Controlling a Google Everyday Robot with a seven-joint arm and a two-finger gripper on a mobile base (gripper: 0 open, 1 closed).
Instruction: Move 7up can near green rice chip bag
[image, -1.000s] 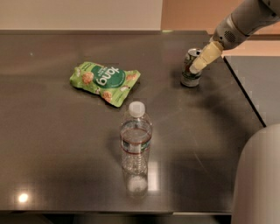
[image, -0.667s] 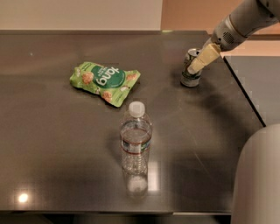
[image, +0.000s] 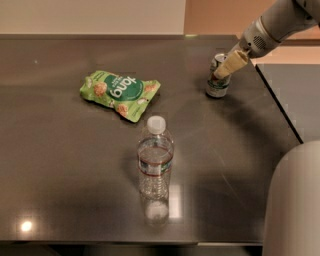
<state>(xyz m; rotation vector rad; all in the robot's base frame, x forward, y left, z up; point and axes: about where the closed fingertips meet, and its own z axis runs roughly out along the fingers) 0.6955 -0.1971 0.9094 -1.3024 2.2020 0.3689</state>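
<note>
The 7up can (image: 217, 86) stands upright at the far right of the dark table (image: 75, 165). My gripper (image: 223, 73) reaches in from the upper right and sits at the can's upper part, overlapping it. The green rice chip bag (image: 119, 94) lies flat to the left of the can, well apart from it.
A clear plastic water bottle (image: 155, 159) with a white cap stands upright in the middle of the table, nearer the front. The table's right edge (image: 280, 110) runs just right of the can. A grey rounded part of the robot (image: 292, 205) fills the lower right corner.
</note>
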